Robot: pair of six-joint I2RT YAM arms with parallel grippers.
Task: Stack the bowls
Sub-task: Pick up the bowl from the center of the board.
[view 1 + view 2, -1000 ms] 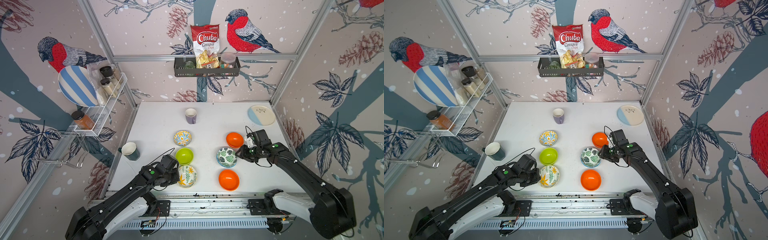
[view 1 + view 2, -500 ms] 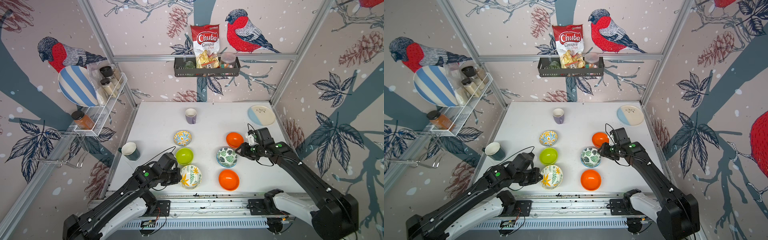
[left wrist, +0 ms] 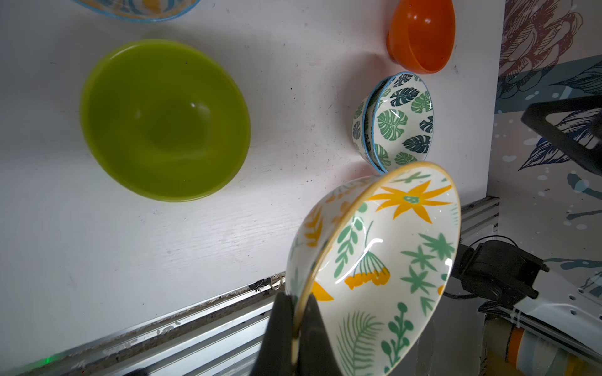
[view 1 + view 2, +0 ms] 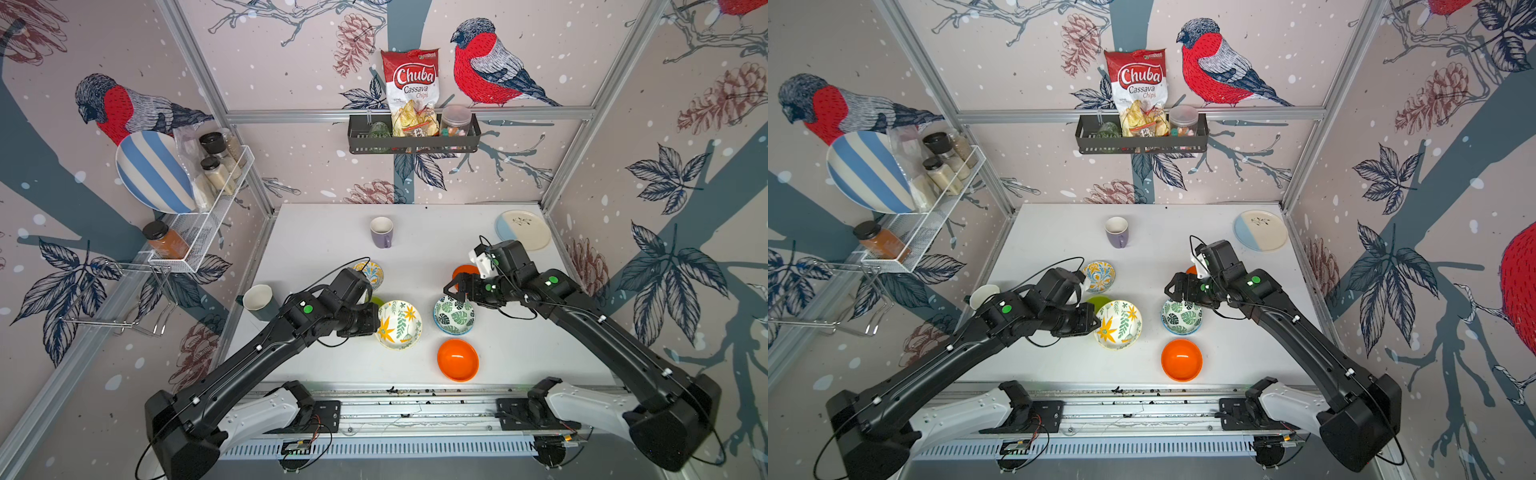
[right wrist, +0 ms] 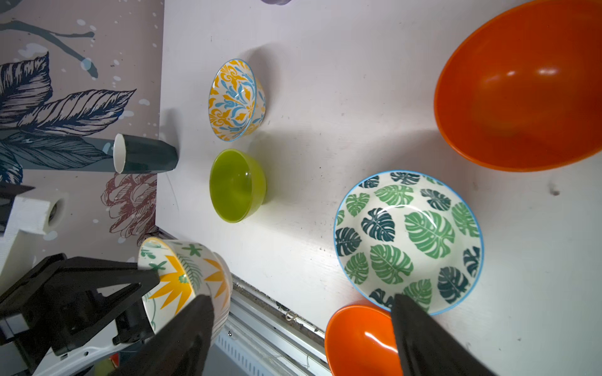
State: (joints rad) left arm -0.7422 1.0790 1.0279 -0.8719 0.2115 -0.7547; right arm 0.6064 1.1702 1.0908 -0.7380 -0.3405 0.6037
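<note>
In a top view the left arm hides part of the glossy lime-green bowl (image 4: 1098,302). The red-and-white bag (image 4: 410,89) reads "Chuba Cassava Chips". The left gripper (image 3: 294,312) clenches the rim of the tilted yellow-flower ceramic bowl (image 3: 384,254); the right gripper (image 5: 299,304) hangs released above the green leaf-print bowl (image 5: 408,241)

Use the leaf-print stack (image 4: 454,316), one bowl sat inside another, as your anchor. The near plain bowl (image 4: 457,359) sits just in front of it, the far plain bowl (image 5: 521,88) just behind, and the plate (image 4: 523,230) well behind to the right. Just left of the stack you've got the flower-print bowl (image 4: 399,324) up off the table (image 4: 324,232), rim pinched in the left gripper (image 3: 295,322). The third plain bowl (image 5: 236,185) is further left, the scroll-print bowl (image 4: 1099,276) left and behind, the mug (image 4: 382,232) well behind-left, and the cup (image 4: 258,297) far left at the table edge.
</note>
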